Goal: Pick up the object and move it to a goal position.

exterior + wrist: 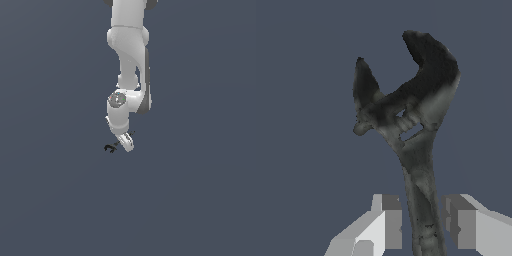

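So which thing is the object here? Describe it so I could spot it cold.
Find the white robot arm hanging down the middle of the exterior view and follow it to the gripper at its lower end. The object pokes out toward the exterior view's left. It is the only dark item: a small black wrench with a thin handle and forked head, its handle between the fingers in the wrist view.

The white arm (127, 65) reaches down from the top of the frame against a plain dark grey-blue backdrop. At its lower end, the jaws (125, 142) point downward and tilt toward the exterior view's right. The small black object (110, 148) projects from the jaws, its thin stem running back to them and its forked end outermost.
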`<state>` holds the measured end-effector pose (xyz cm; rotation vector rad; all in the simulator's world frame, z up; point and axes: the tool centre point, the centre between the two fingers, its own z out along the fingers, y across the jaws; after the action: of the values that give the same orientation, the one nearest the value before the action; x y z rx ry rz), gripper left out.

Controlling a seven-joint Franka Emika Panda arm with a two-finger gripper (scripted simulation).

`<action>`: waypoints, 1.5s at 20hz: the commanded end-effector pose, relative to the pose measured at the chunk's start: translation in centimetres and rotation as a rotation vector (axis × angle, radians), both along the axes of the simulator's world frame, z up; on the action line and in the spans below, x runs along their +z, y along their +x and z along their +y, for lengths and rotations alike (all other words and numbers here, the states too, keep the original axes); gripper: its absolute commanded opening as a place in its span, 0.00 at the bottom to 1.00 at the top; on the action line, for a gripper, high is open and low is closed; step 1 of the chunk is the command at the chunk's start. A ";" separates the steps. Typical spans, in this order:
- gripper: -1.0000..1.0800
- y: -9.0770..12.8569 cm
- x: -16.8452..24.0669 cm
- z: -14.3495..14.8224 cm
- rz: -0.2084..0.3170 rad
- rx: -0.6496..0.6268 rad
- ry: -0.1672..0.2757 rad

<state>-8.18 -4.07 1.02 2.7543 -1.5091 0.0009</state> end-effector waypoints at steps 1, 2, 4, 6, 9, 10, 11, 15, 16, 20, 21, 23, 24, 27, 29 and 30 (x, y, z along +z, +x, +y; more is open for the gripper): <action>0.00 0.0 0.3 0.1 -0.001 0.000 0.000; 0.00 0.0 0.5 0.2 -0.001 0.000 0.000; 0.00 -0.1 1.0 0.5 -0.001 0.000 0.000; 0.00 -0.2 1.7 0.8 -0.001 0.000 0.001; 0.00 -0.4 3.2 1.5 -0.001 0.000 0.001; 0.00 -0.5 3.7 1.8 -0.001 0.000 0.001; 0.00 -0.6 4.3 2.1 -0.001 0.000 0.001; 0.00 -1.0 7.3 3.4 0.000 0.000 0.001; 0.00 -1.1 8.1 3.8 0.000 0.000 0.001; 0.00 -1.6 11.9 5.5 0.000 0.000 0.001; 0.00 -1.7 12.9 6.0 0.000 0.000 0.001; 0.00 -2.0 14.9 6.9 0.000 0.000 0.000; 0.00 -2.1 16.0 7.4 0.000 0.000 -0.001; 0.00 -2.5 19.2 8.8 -0.001 0.001 -0.002; 0.00 -2.8 21.2 9.7 -0.001 0.001 -0.003; 0.00 -2.9 22.3 10.2 -0.001 0.001 -0.004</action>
<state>-10.83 5.40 21.69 2.7541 -1.5069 0.0037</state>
